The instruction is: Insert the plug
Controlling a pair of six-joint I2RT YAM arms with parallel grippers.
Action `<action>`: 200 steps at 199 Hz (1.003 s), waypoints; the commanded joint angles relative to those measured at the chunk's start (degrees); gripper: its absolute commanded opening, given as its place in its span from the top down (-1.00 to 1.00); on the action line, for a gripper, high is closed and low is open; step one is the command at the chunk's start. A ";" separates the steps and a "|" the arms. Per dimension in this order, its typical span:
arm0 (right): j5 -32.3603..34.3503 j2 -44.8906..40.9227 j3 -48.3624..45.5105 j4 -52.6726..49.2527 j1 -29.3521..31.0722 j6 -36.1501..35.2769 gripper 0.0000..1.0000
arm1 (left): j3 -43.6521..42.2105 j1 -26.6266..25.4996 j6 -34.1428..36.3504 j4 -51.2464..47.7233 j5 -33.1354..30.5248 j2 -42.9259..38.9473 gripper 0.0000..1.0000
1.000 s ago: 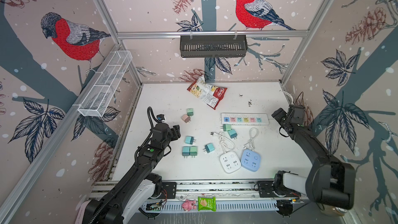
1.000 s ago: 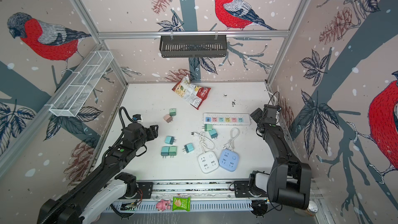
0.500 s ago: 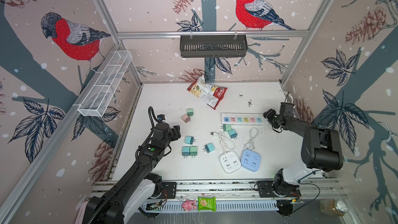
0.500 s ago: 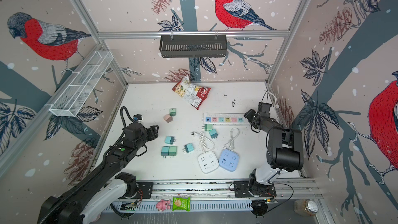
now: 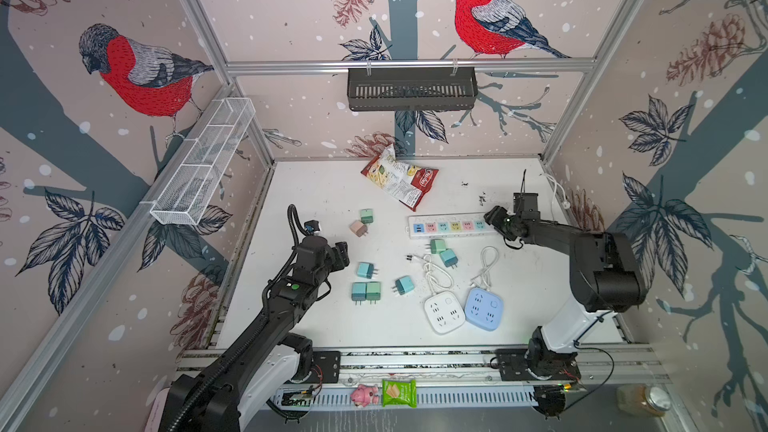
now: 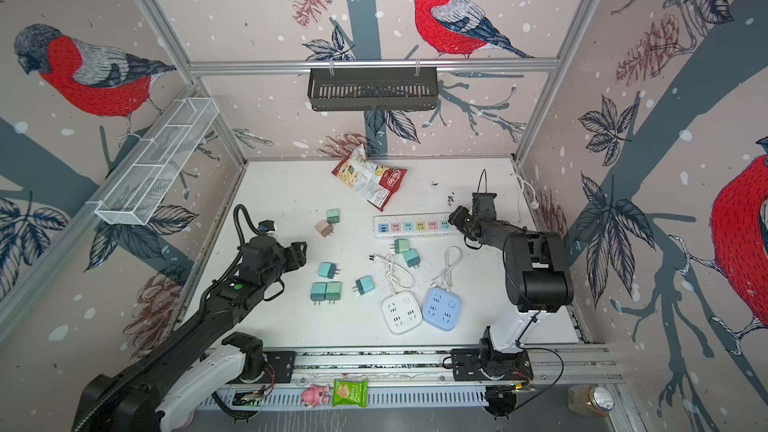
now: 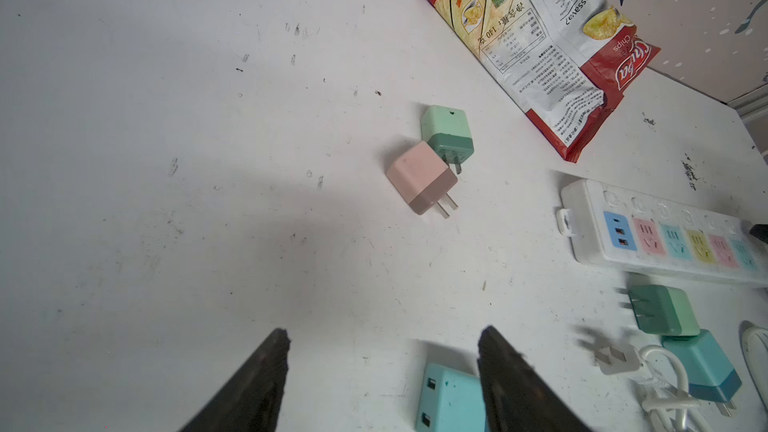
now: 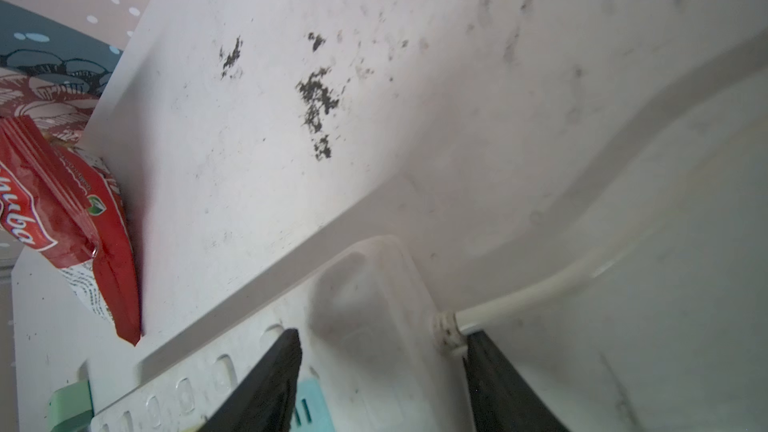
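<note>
A white power strip (image 5: 449, 226) (image 6: 415, 227) with coloured sockets lies right of the table's middle. My right gripper (image 5: 492, 218) (image 8: 382, 334) is at its cord end, part open astride the power strip (image 8: 365, 284). One finger lies by the teal socket and one by the cord collar. Several cube plugs lie loose. A light teal plug (image 5: 365, 270) (image 7: 449, 401) lies just beside my left gripper (image 5: 343, 255) (image 7: 384, 332), which hovers open and empty. Farther off lie a pink plug (image 7: 419, 176) and a green plug (image 7: 446, 128), touching each other.
A chip bag (image 5: 401, 180) lies at the back. A white square socket (image 5: 444, 312) and a blue one (image 5: 483, 309) with coiled cords sit near the front. More plugs lie below the strip (image 5: 442, 251) and at centre front (image 5: 365, 292).
The right arm has folded in and its gripper has moved left onto the strip's cord end, its jaws narrowing. The left arm has not moved.
</note>
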 commanded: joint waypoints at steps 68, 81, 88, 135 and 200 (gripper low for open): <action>5.67 1.20 0.69 -4.12 6.84 -2.51 -0.38 | 0.54 -0.42 -0.38 1.14 -1.20 0.37 -0.45; 6.19 0.87 0.87 -4.67 7.94 -2.79 -0.38 | 0.60 -0.41 -0.51 1.09 -1.29 0.56 -0.45; 7.12 0.43 1.14 -5.49 8.45 -2.85 -0.37 | 0.64 -0.42 -0.47 1.09 -1.42 0.65 -0.46; 15.23 -13.68 -0.53 -10.73 10.35 -2.84 -0.55 | 0.67 -0.49 -0.55 0.86 -1.69 0.61 -0.46; 24.13 -51.69 -17.48 -1.34 23.00 -10.36 -0.88 | 0.64 -0.53 -0.82 0.75 -2.61 0.28 -0.47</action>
